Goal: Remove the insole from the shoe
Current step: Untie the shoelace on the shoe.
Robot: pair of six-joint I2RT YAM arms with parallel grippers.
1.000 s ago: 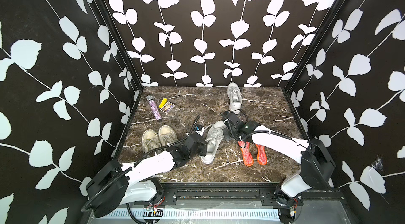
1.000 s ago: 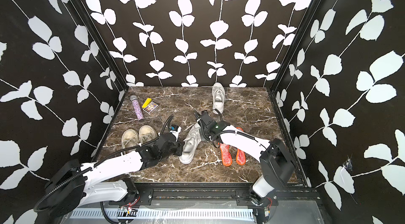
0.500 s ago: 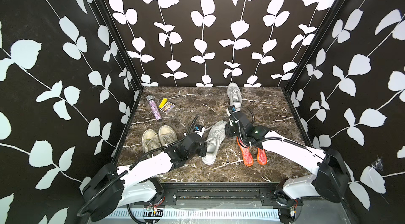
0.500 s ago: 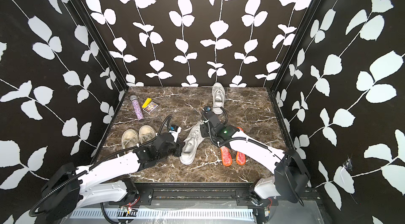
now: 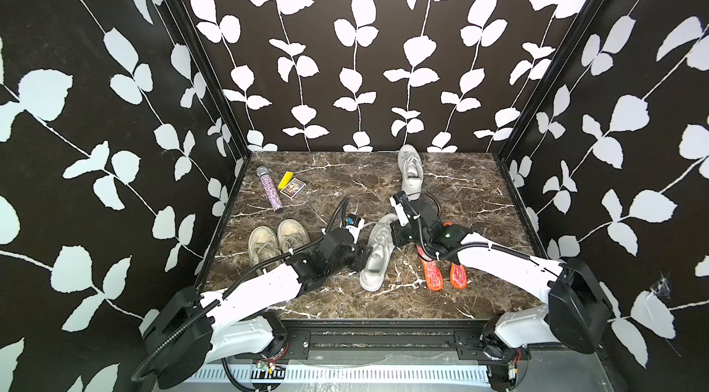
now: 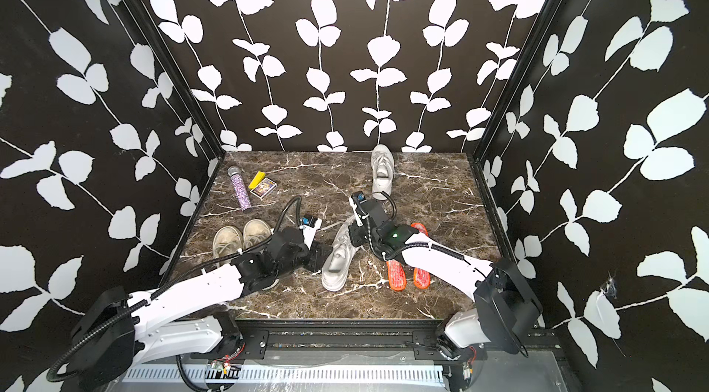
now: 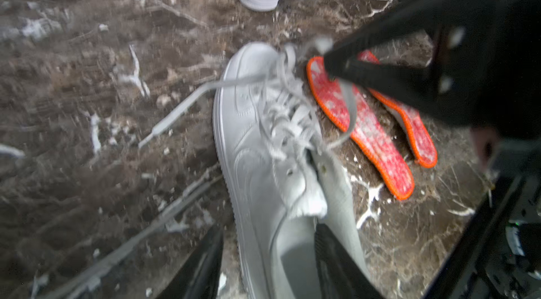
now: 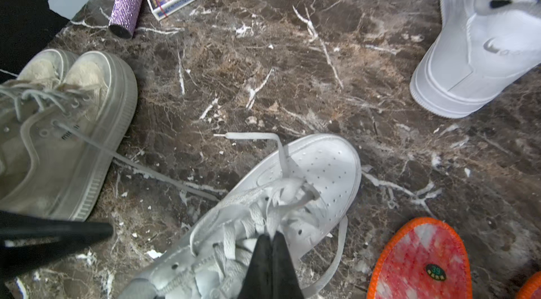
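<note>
A white sneaker lies mid-table, laces loose. Two red insoles with orange rims lie flat on the marble just right of it, outside the shoe. My left gripper is open at the heel. One finger is inside the shoe's opening and the other is outside its side wall. The right gripper hangs over the laces, shut on a lace of the shoe. The inside of the shoe looks grey.
A second white sneaker stands at the back. A beige pair sits at the left beside my left arm. A purple glitter tube, a card box and a yellow piece lie back left. Patterned walls enclose three sides.
My left gripper has opened at the shoe's heel. The right arm shifted a little, its gripper staying shut over the laces.
</note>
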